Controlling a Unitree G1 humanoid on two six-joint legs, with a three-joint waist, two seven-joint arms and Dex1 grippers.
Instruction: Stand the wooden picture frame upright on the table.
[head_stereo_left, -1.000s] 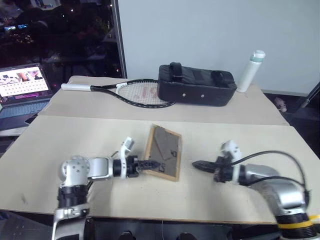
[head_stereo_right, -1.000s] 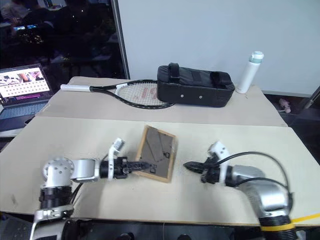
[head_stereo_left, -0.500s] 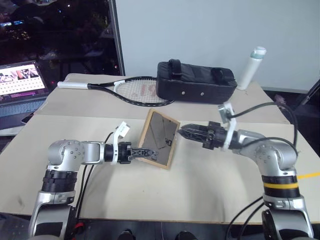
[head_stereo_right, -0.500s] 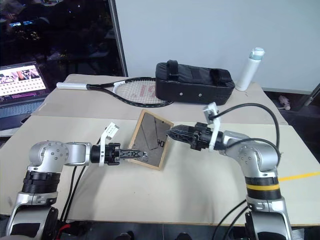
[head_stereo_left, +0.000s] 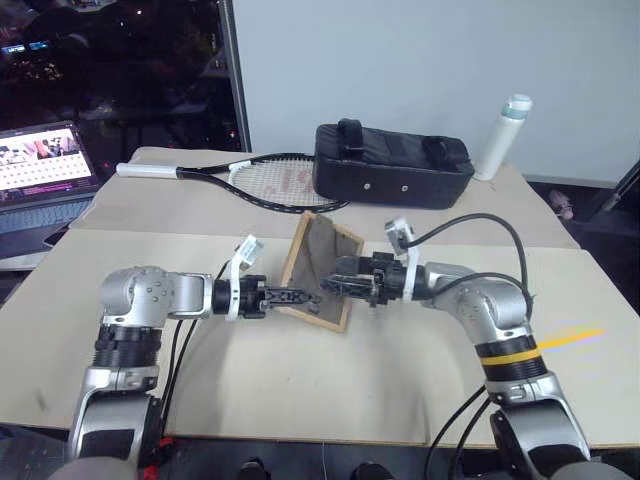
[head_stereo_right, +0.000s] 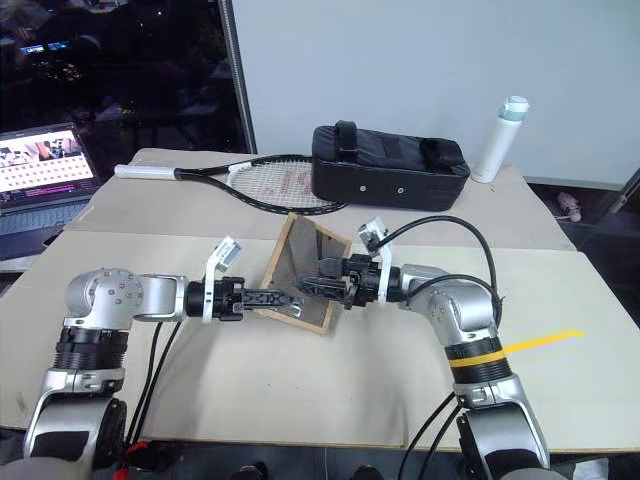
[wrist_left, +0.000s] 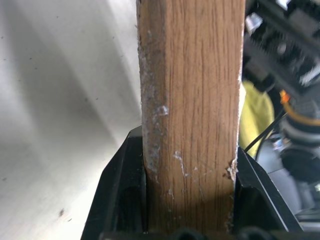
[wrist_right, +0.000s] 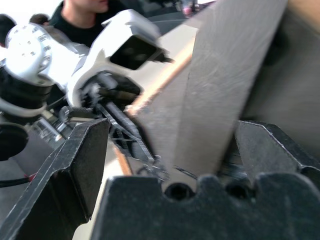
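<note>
Pale wall (head_stereo_left: 400, 50) — dark window (head_stereo_left: 110, 70)

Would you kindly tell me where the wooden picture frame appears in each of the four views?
Left eye view: wooden picture frame centre, tilted, between both claws.
Right eye view: centre, before the black case.
Left wrist view: its wooden edge between the left claw's fingers.
Right wrist view: its back panel between open fingers.
Shared landmark: the frame's light-wood edge.

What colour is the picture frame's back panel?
Dark grey, on the picture frame; clearest in the left eye view.
</note>
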